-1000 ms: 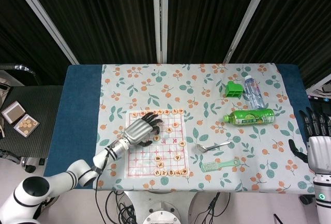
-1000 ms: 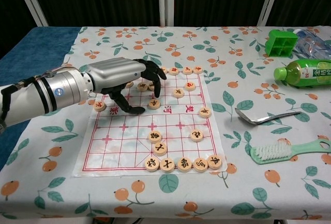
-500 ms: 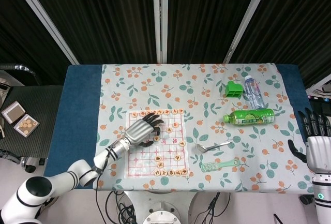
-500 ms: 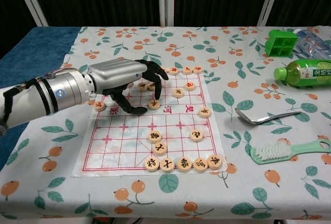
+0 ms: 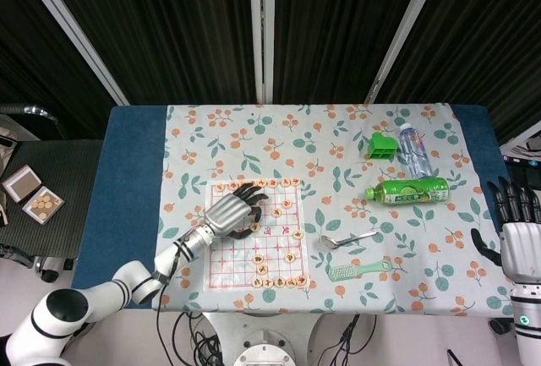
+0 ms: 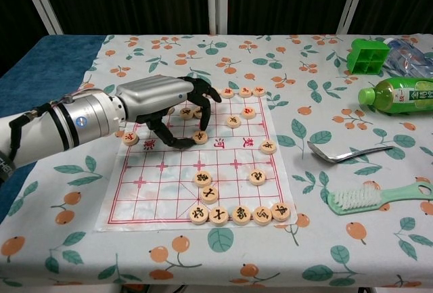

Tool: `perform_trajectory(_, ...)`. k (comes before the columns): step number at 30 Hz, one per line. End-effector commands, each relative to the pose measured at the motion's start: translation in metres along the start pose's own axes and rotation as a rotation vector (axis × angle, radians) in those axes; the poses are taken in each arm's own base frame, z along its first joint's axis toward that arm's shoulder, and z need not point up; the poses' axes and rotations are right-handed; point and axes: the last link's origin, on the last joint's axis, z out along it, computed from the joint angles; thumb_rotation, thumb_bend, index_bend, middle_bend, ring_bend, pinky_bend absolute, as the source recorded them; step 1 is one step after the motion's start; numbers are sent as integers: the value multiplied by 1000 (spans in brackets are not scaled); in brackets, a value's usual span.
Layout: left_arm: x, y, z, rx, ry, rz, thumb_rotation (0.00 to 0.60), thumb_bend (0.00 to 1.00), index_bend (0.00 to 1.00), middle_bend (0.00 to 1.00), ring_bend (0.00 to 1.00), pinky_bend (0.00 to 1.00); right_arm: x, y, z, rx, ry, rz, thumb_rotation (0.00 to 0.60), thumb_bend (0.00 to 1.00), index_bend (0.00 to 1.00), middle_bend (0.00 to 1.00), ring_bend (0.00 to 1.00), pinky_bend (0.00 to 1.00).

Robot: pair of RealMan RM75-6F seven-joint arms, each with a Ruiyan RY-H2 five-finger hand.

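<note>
The left hand [image 6: 169, 107] is held over the far left part of the printed paper chess board with red grid lines [image 6: 169, 198]. A round wooden chess piece with a black character [image 6: 200, 137] is pinched between its thumb and a curled fingertip, the piece resting on the board near the middle line. The right hand [image 5: 517, 226] is seen at the table's right edge, fingers spread, nothing held.

1. The left hand [image 5: 230, 215] rests over the chess board [image 5: 258, 232], fingers curled among the wooden pieces.
2. The right hand [image 5: 517, 235] hangs off the table's [image 5: 131, 172] right edge, fingers apart.
</note>
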Motion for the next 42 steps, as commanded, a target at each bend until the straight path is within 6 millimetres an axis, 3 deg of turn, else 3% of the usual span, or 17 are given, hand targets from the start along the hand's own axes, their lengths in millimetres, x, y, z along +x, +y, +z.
perform_trajectory(1,0,0,0,1,1,-2,600,318,500,122,0,0,0,0,0,-2,-1,-1,600,240,0,0,0,0)
perform_trajectory(17,16,-8,12,20,29,13,600,329,503,125,0,0,0,1,0,-2,-1,-3,600,240,0,0,0,0)
perform_trajectory(29,11,-14,20,42,23,32,600,351,494,126,0,0,-4,3,0,-16,-29,-12,600,240,0,0,0,0)
perform_trajectory(33,14,-14,19,27,37,27,600,344,448,126,0,0,-4,2,1,-12,-31,-12,600,241,0,0,0,0)
perform_trajectory(38,13,-14,17,19,34,25,600,330,285,126,0,1,-4,1,2,-11,-32,-13,600,240,0,0,0,0)
perform_trajectory(42,13,-16,15,22,28,35,600,329,228,126,0,7,-3,1,1,-13,-29,-14,600,241,0,0,0,0)
